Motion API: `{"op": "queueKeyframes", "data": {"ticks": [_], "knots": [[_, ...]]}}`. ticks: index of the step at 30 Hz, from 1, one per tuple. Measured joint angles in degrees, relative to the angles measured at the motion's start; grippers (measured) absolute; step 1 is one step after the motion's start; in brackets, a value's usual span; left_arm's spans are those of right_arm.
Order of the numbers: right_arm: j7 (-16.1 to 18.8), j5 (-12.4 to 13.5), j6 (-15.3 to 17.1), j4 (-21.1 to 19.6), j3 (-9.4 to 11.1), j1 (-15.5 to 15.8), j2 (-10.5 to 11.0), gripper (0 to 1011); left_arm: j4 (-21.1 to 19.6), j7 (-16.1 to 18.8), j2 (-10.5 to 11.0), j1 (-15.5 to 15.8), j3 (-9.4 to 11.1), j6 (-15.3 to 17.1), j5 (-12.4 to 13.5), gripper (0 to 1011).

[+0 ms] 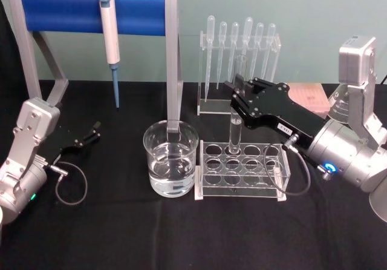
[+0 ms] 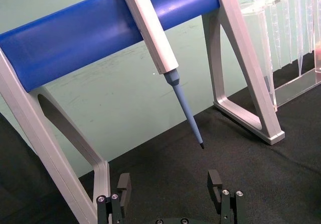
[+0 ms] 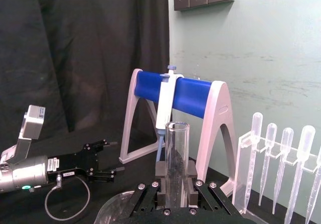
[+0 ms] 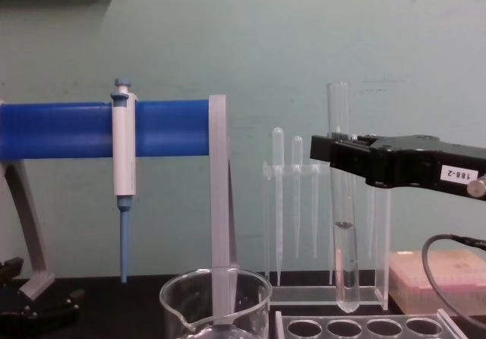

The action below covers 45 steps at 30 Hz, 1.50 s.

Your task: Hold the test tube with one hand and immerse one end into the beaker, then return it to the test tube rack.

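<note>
test tube (image 4: 345,263) middle hidden behind right hand (image 4: 335,150), beaker (image 4: 182,310) base cut off in chest view

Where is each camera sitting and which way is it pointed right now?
Head: high, looking down on beaker, test tube rack, left gripper, right gripper.
Chest: low, looking across at right gripper holding test tube.
Left wrist: behind open left gripper, facing micropipette.
Right wrist: behind right gripper, facing left gripper.
Shared: every view shows the micropipette.
</note>
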<state>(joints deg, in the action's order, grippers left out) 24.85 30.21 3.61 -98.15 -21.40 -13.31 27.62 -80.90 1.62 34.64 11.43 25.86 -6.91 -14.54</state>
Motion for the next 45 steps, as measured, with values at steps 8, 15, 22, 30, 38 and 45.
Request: {"op": "queueKeyframes", "data": {"ticks": [8,15,22,30,38,45], "knots": [[0.46,-0.03,2.41,-0.35,-2.25,-3.44,-0.89,227,0.00,0.00,0.00,0.00,0.00,0.00,0.00,1000],[1.42,-0.64,4.06,2.36,-5.80,-8.74,-3.75,227,0.00,0.00,0.00,0.00,0.00,0.00,0.00,1000],[1.71,-1.11,3.92,6.24,-8.28,-12.25,-6.79,227,0.00,0.00,0.00,0.00,0.00,0.00,0.00,1000],[1.18,-2.52,0.59,11.14,-9.93,-12.94,-9.82,227,0.00,0.00,0.00,0.00,0.00,0.00,0.00,1000],[1.08,-4.91,-3.46,14.90,-10.86,-11.56,-11.53,226,0.00,0.00,0.00,0.00,0.00,0.00,0.00,1000],[1.60,-6.64,-6.43,17.28,-10.79,-10.04,-12.68,227,0.00,0.00,0.00,0.00,0.00,0.00,0.00,1000]]}}
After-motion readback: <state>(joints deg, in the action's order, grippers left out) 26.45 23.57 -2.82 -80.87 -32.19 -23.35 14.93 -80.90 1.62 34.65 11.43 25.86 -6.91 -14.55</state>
